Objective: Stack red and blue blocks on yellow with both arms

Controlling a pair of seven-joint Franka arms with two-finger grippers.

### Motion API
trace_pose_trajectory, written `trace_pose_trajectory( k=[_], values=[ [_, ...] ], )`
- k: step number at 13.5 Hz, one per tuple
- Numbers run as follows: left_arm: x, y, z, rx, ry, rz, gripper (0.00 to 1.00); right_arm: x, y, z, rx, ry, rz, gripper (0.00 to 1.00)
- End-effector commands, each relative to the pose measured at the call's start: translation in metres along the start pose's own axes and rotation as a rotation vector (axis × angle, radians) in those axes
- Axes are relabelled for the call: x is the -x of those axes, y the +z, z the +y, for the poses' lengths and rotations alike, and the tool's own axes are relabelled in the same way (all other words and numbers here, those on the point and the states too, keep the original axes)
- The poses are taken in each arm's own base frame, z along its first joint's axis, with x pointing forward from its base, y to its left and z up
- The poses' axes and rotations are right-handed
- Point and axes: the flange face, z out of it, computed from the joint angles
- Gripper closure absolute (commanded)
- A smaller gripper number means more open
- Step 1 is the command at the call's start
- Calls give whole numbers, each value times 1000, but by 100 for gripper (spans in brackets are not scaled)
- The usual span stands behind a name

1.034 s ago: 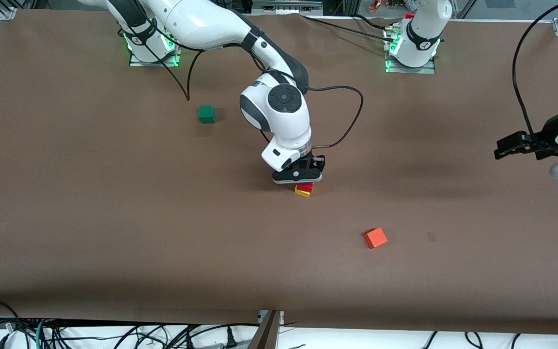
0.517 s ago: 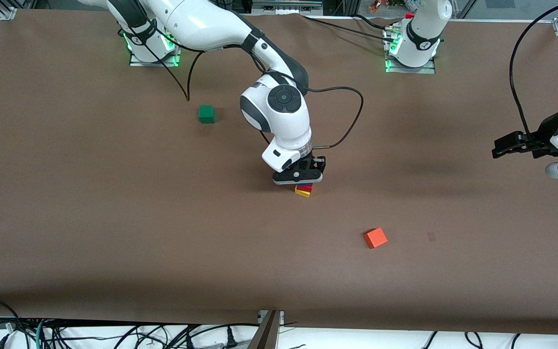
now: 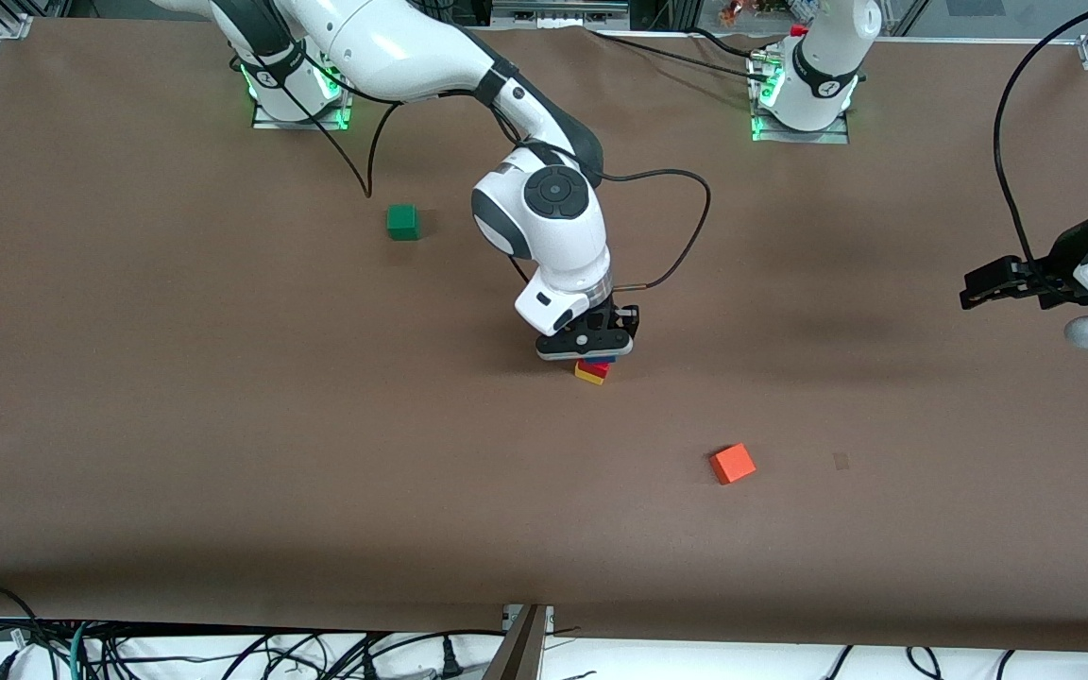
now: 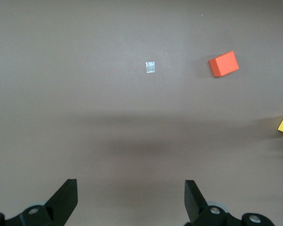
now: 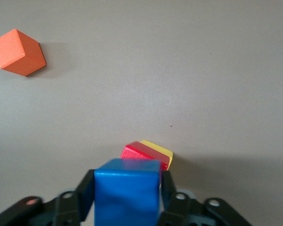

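Right gripper (image 3: pixel 591 357), clamped on blue (image 5: pixel 127 190), hovers over red (image 5: pixel 140 153) on yellow (image 5: pixel 160 151); left gripper (image 4: pixel 131 200) waits wide open, holding nothing, at table's three o'clock.

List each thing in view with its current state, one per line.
Blue block: held in the right tool, above the red block.
Red block: resting on the yellow block.
Yellow block: on the table, bottom of the stack.
Orange cube: loose on the table.
Green cube: loose on the table.
Left tool: open, empty, waiting above bare table.
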Motion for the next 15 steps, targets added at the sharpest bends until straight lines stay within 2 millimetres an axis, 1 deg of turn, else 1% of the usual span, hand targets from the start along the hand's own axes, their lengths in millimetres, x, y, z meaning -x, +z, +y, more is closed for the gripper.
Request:
trace_pose_trajectory(
  k=[1,2,3,6,7,8,9,10,11,12,13,14,15],
  values=[
    [0,-4,-4,19,9,13,0,-2,2,-6,1,10,30,16],
    [0,-5,-6,19,7,15,0,-3,2,-5,2,12,31,5],
    [0,-5,-7,21,4,15,0,-3,0,-5,1,10,32,1],
    [0,-6,-6,21,1,16,0,-8,-7,-1,14,15,23,1],
    [0,-6,-5,21,1,16,0,-10,-15,1,32,16,9,1],
    [0,-7,-6,19,1,18,0,-16,-32,5,45,25,-3,0],
    [-1,-12,-6,16,3,29,0,-28,-54,15,55,45,-9,0],
    [-3,-10,-6,17,2,27,0,-38,-75,24,68,64,-23,0],
    [-3,-11,-6,16,3,29,0,-54,-94,44,77,103,-53,0],
    [-3,-11,-5,16,4,29,0,-72,-121,62,60,147,-62,0],
    [-3,-10,-4,14,6,27,0,-88,-156,84,41,196,-75,0],
    [-3,-10,-4,14,6,27,0,-100,-176,115,69,239,-124,0],
    [-3,-11,-2,14,9,29,0,-109,-200,150,114,242,-174,0]
  ],
)
